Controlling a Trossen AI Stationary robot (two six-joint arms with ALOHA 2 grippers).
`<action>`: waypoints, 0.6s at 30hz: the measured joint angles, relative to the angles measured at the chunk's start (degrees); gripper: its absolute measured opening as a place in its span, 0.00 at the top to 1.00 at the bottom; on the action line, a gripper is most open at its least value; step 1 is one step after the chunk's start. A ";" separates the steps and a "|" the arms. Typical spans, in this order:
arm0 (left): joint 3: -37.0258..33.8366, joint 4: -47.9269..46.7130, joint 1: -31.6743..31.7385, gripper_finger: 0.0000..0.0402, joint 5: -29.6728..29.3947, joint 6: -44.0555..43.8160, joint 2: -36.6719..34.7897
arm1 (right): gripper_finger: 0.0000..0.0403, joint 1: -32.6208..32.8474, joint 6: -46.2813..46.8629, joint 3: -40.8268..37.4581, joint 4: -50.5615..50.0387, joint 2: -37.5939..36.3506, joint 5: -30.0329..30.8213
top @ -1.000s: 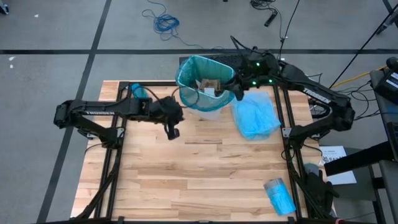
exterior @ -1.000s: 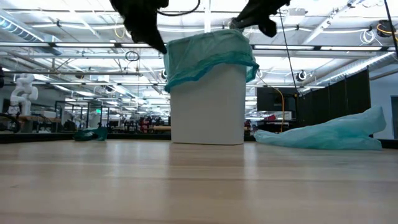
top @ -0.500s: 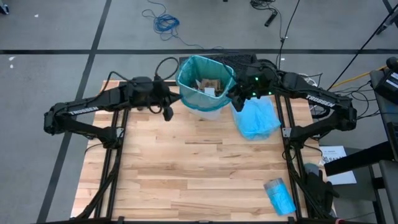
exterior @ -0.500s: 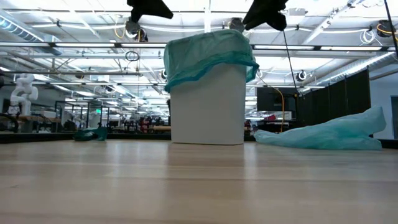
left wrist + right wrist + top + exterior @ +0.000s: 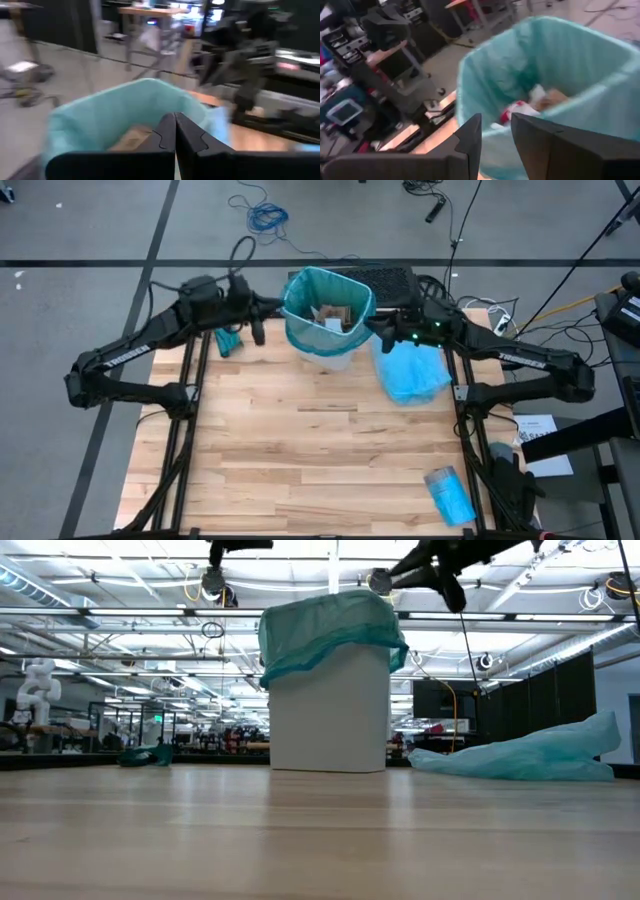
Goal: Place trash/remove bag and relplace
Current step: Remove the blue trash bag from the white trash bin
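A white bin (image 5: pixel 328 710) lined with a teal bag (image 5: pixel 300 330) stands at the far middle of the table. Inside lies the trash: brown paper wads (image 5: pixel 335 315) and a red-and-white piece (image 5: pixel 517 111). My left gripper (image 5: pixel 257 330) hangs shut beside the bin's left rim, pointing about level at the bag (image 5: pixel 115 110). My right gripper (image 5: pixel 378 332) is open close beside the bin's right rim. Its fingers (image 5: pixel 470 135) point about level at the bag's outer wall (image 5: pixel 495 142), and nothing shows between them. My right gripper stands close against the bag's rim (image 5: pixel 580 107) on the bin's right side, coming level from the table's right. I cannot tell whether a finger touches the bag.
A loose pale blue bag (image 5: pixel 412 370) lies flat on the table right of the bin. A blue roll (image 5: pixel 448 492) sits by the near right corner. A teal bundle (image 5: pixel 228 340) lies at the far left. The near half of the wooden table (image 5: pixel 300 460) is free room.
My left gripper has risen and gone toward the far edge, from the near left of the bin to its left rim, tipping from pointing down to about level. My right gripper has stayed beside the right rim and tipped level. The bin has slid slightly toward the table's left.
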 joint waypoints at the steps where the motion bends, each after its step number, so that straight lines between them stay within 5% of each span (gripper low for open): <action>1: 0.00 -0.49 1.07 1.00 -0.62 0.28 0.10 | 0.76 -0.04 0.62 -0.70 -0.39 -0.79 0.91; 7: -0.02 -4.85 8.39 1.00 -0.95 2.11 3.93 | 0.76 -0.71 2.80 -1.15 -3.67 -3.13 7.24; 18: -0.09 -1.31 17.33 1.00 3.22 1.61 8.84 | 0.76 -1.52 6.06 -1.15 -2.68 -2.22 7.04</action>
